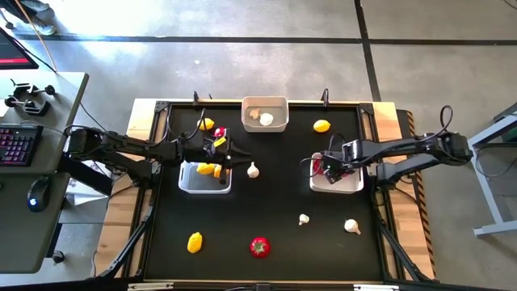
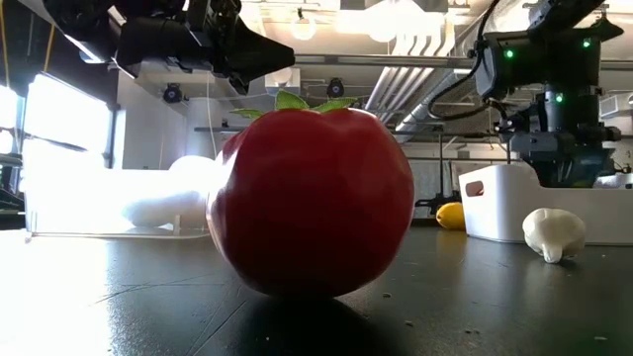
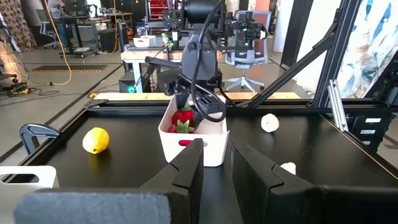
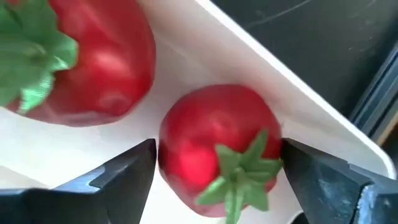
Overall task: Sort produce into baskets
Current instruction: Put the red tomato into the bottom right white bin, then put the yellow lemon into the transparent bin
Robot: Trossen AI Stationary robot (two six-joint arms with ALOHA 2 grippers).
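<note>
From overhead I see my right claw (image 1: 327,167) down in the right basket (image 1: 349,184), but only its wrist camera shows the fingers spread open on either side of a tomato (image 4: 217,149) lying beside a second tomato (image 4: 81,59) in that bin. My left claw (image 1: 222,155) hangs over the left basket (image 1: 191,184) of lemons (image 1: 208,169), fingers nearly together, nothing between them. A loose tomato (image 1: 259,246) sits near on the surface.

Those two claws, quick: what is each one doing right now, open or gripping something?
Left gripper: fingers nearly together, nothing between them, over the left basket.
Right gripper: fingers open on either side of a tomato lying in the right basket.
</note>
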